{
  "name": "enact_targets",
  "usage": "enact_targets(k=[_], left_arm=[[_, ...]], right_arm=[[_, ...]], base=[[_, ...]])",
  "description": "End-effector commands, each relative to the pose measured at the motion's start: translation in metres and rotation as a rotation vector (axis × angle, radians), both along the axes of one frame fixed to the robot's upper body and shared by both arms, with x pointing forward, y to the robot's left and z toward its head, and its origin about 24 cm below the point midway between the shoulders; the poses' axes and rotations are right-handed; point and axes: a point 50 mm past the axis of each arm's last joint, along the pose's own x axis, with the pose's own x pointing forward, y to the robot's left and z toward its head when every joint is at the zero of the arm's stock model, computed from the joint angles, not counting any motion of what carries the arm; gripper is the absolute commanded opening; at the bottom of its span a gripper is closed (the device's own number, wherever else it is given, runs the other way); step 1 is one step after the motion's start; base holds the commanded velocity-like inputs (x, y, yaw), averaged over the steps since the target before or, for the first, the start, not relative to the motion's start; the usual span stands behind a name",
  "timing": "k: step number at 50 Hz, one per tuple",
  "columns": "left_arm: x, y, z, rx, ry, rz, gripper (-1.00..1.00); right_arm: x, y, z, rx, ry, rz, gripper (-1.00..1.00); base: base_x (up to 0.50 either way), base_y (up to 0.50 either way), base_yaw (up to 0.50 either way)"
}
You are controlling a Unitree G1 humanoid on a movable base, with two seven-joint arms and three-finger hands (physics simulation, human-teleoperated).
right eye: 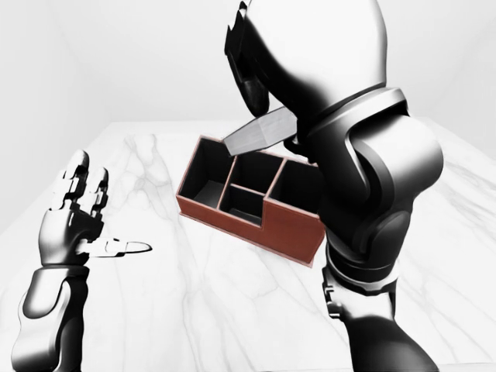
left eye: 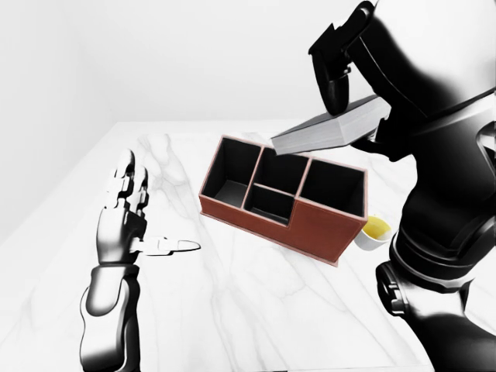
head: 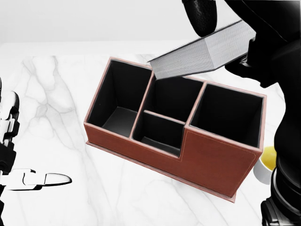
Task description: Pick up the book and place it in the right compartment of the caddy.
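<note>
A grey book (head: 202,52) with white page edges hangs tilted in the air above the caddy's middle and right compartments. My right hand (left eye: 349,93) is shut on it, a dark finger (head: 201,16) pressing on its cover. The reddish-brown caddy (head: 211,162) stands on the marble table (head: 56,94), with black insides. Its right compartment (head: 228,113) lies just below the book's right end. My left hand (left eye: 128,225) is open, fingers spread, well left of the caddy.
A small white cup with yellow contents (left eye: 373,231) sits just right of the caddy. My right arm (right eye: 364,178) fills the right side of the views. The table's left edge (left eye: 54,201) runs past my left hand.
</note>
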Motion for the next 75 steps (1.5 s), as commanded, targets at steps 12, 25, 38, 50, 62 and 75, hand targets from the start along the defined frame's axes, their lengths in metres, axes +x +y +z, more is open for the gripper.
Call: enact_targets(k=[12, 25, 38, 50, 62, 75], left_arm=[[0.002, 0.006, 0.000, -0.022, -0.003, -0.007, 1.00], [0.003, 0.006, 0.002, -0.034, -0.009, -0.011, 1.00], [0.005, 0.007, 0.000, -0.037, 0.000, -0.011, 1.00], [0.002, 0.006, 0.000, -0.032, -0.002, -0.012, 1.00], [0.002, 0.008, -0.004, -0.034, 0.015, -0.007, 1.00], [0.001, 0.010, -0.009, -0.036, 0.038, -0.004, 1.00]], right_arm=[[0.078, -0.022, 0.027, 0.096, 0.249, -0.149, -1.00], [0.125, -0.040, 0.026, 0.106, 0.458, -0.271, -1.00], [0.148, -0.056, 0.000, 0.097, 0.604, -0.365, -1.00], [0.168, -0.062, -0.030, 0.095, 0.764, -0.404, -1.00], [0.181, -0.068, -0.052, 0.062, 0.884, -0.474, -1.00], [0.189, -0.069, -0.065, -0.016, 0.969, -0.533, -1.00]], base=[[0.00, 0.00, 0.00], [0.00, 0.00, 0.00], [0.00, 0.00, 0.00], [0.00, 0.00, 0.00], [0.00, 0.00, 0.00], [0.00, 0.00, 0.00]])
